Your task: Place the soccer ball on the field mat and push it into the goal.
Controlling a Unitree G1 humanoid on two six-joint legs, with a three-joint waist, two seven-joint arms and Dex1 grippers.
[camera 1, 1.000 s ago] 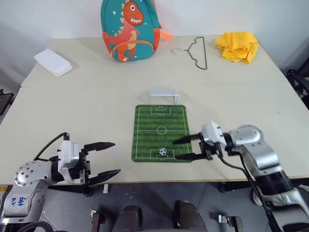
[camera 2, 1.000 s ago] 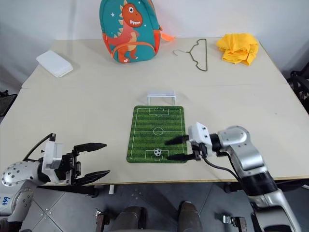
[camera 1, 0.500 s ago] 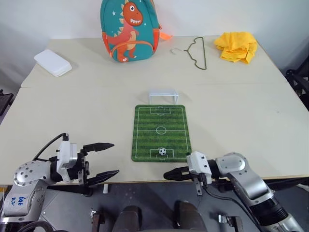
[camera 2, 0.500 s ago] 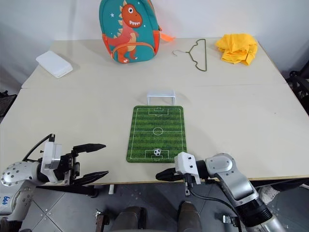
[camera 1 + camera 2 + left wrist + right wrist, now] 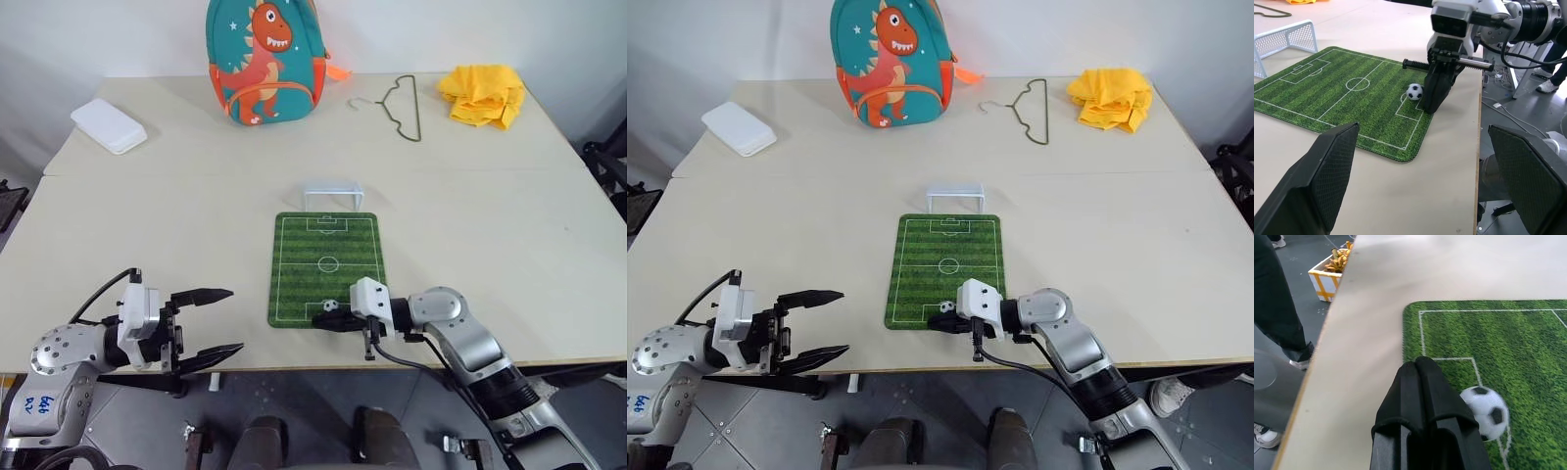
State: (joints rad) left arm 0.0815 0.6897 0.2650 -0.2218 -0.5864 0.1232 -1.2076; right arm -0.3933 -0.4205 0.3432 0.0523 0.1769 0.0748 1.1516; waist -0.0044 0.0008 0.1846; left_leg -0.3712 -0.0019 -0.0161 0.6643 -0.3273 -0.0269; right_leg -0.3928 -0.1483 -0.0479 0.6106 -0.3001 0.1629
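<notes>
Step in hand, as I read it: ball already on the mat, push abt to start. The soccer ball (image 5: 331,305) sat on the field mat (image 5: 327,268) inside the penalty box at the mat's near end, close to the desk's front edge. The right claw (image 5: 324,319) was down at that end w/ both fingers pressed tight together, gripping nothing; its tip lay just beside the ball on the near side, touching or nearly so, can't tell which. The goal (image 5: 332,196) stood at the mat's far end, mouth facing the mat, roughly in line w/ the ball down the pitch.

Next move, my guess: a straight nudge away from the front edge, along the mat's length. Ball is tiny and will roll off easily, so the closed fingers need to sit squarely behind it, not to one side, or it'll skid off toward a long edge of the mat.

Left claw (image 5: 208,324) hung above the desk just inside the front edge toward the front-left corner, fingers spread wide, empty, well apart from the mat.

Desk (image 5: 176,225) was a pale beige top. Along its back edge: a teal dinosaur backpack (image 5: 265,61), a wire hanger (image 5: 400,104), a yellow cloth (image 5: 482,94) near the back-right corner; a white flat box (image 5: 109,125) toward the back-left. White wall behind, grey floor below.
</notes>
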